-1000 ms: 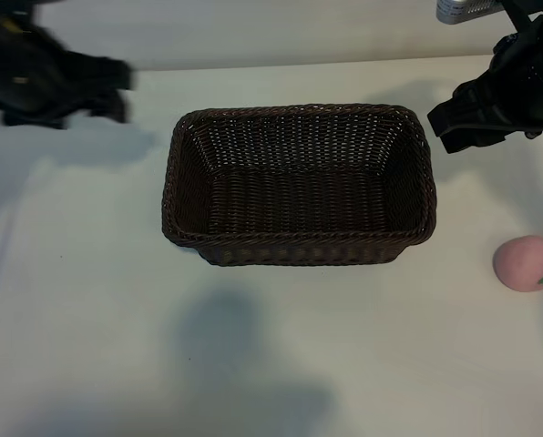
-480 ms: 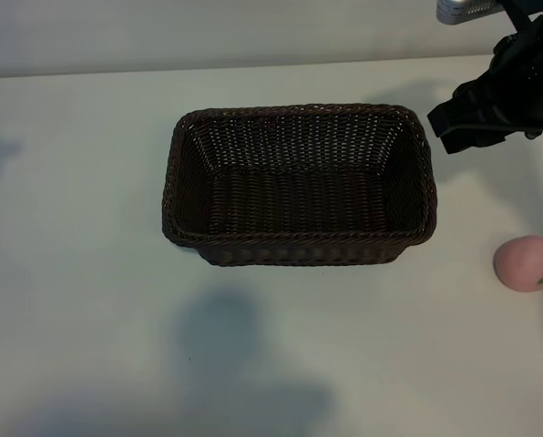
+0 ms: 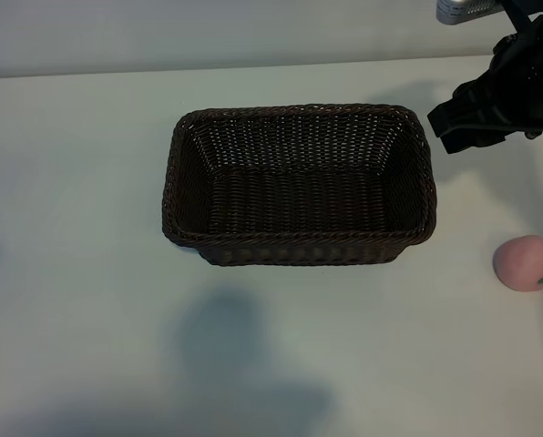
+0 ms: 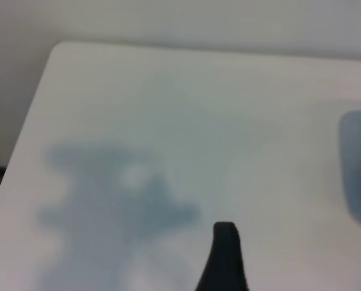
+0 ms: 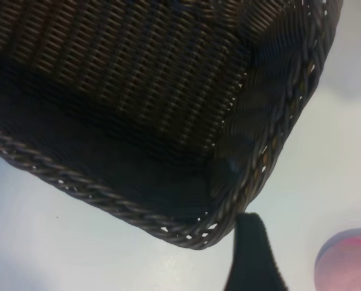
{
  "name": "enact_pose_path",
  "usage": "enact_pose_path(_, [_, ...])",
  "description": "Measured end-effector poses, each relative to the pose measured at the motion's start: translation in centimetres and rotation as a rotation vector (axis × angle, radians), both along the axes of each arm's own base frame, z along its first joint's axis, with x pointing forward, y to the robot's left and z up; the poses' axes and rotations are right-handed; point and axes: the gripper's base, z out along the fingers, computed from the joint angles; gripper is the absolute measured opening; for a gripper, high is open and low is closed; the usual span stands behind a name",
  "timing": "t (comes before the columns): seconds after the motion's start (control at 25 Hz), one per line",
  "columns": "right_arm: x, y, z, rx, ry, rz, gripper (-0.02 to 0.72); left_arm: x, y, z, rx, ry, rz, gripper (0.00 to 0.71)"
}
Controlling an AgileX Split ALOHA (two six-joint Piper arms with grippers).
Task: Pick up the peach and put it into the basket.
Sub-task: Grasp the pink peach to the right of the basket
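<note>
The dark brown woven basket (image 3: 299, 182) stands in the middle of the white table with nothing in it. The pink peach (image 3: 526, 263) lies on the table to its right, apart from it. My right gripper (image 3: 441, 127) hovers by the basket's far right corner, behind the peach, open and holding nothing. In the right wrist view the basket's corner (image 5: 241, 176) fills the frame, and the peach (image 5: 344, 264) shows partly between the two fingers of my right gripper (image 5: 311, 245). My left arm is out of the exterior view. One black finger (image 4: 226, 257) of my left gripper shows over bare table, with nothing held.
The white table (image 3: 89, 273) spreads around the basket. Its far edge meets a pale wall (image 3: 208, 32). A table corner and edge (image 4: 53, 54) show in the left wrist view.
My left arm, seen at the far left a second ago, has drawn off out of the exterior view. The right arm, basket and peach have not moved.
</note>
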Motion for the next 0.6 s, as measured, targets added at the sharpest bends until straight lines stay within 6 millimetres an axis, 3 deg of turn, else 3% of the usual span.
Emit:
enact_pose_path(0.16, [0.0,0.0,0.0,0.000,0.000,0.000,0.457,-2.7,-0.6,-2.9,0.001,-0.026,0.011,0.598])
enact_pose_path(0.6, [0.1,0.0,0.0,-0.004,-0.016,0.013,0.457,-7.7,-2.6,-11.1,-0.026,-0.096,-0.106,0.598])
